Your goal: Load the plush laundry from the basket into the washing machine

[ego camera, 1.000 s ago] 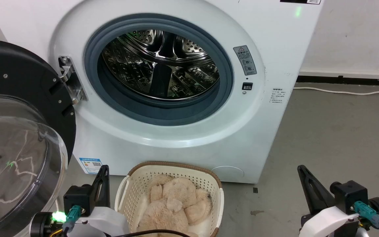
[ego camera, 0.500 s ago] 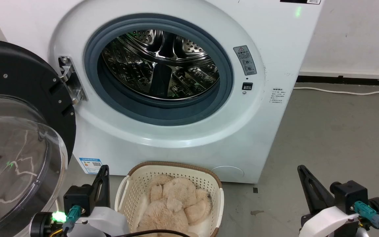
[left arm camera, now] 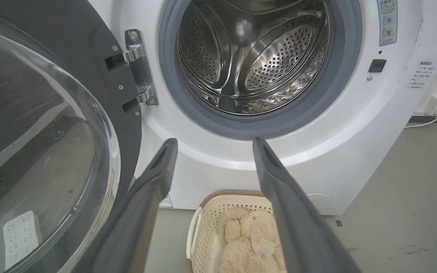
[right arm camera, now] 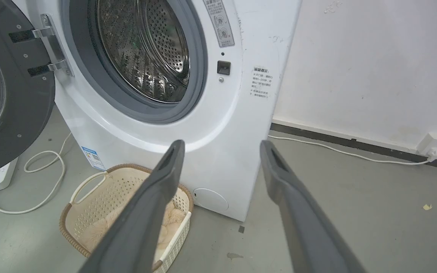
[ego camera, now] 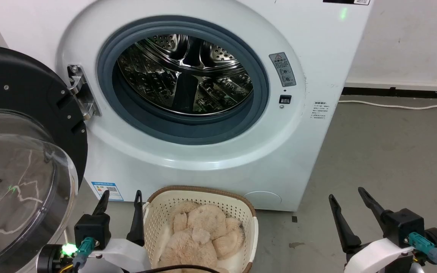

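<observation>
Open washing machine (ego camera: 218,161) above the basket (ego camera: 157,217)

Your head camera stands close before the washing machine (ego camera: 211,159), above its drum mouth (ego camera: 184,76), and looks forward and down; the basket (ego camera: 203,189) at the machine's foot reaches the bottom edge. Your left wrist camera sits lower, off the machine's hinge side, and faces the mouth almost squarely between the spread fingers of the left gripper (left arm camera: 212,142). Your right wrist camera stands off the machine's latch side and faces it aslant past the right gripper (right arm camera: 222,144), taking in the wall (right arm camera: 374,57) beside the machine. All three share the drum mouth, the open door (ego camera: 21,83) and the basket.
</observation>
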Available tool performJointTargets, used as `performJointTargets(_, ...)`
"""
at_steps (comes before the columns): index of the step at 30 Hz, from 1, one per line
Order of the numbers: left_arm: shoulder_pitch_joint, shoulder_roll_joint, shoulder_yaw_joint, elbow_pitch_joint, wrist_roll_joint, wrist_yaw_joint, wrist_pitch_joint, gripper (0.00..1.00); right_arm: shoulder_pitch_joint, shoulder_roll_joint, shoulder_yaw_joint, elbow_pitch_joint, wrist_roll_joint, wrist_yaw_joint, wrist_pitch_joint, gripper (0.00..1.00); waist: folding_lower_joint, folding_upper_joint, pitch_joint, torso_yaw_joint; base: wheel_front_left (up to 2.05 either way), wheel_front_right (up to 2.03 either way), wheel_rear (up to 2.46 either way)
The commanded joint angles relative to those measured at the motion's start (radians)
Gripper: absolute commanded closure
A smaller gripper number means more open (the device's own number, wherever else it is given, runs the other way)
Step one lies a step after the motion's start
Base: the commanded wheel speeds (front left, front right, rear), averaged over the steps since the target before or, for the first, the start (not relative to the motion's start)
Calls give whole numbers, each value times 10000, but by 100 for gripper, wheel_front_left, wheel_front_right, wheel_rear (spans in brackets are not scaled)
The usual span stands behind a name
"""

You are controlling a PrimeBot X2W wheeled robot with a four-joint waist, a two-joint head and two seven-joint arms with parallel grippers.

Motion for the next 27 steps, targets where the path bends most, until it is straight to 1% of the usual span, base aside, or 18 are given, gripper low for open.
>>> performJointTargets(1,66,3,-58,2,-131,31,-123,0,91,-3,33,-8,156,0,-114,0,0,0,-1,4,0,0,0)
performJointTargets(15,86,10,-290,71,-537,75,-419,0,214,-8,120,-55,568,1,-408,0,0,0,120,-3,0,0,0)
performJointTargets(27,-361,41,-504,429,-803,-14,-670,0,108,-13,92,-214,888,2,-666,0,0,0,614,-112,0,0,0)
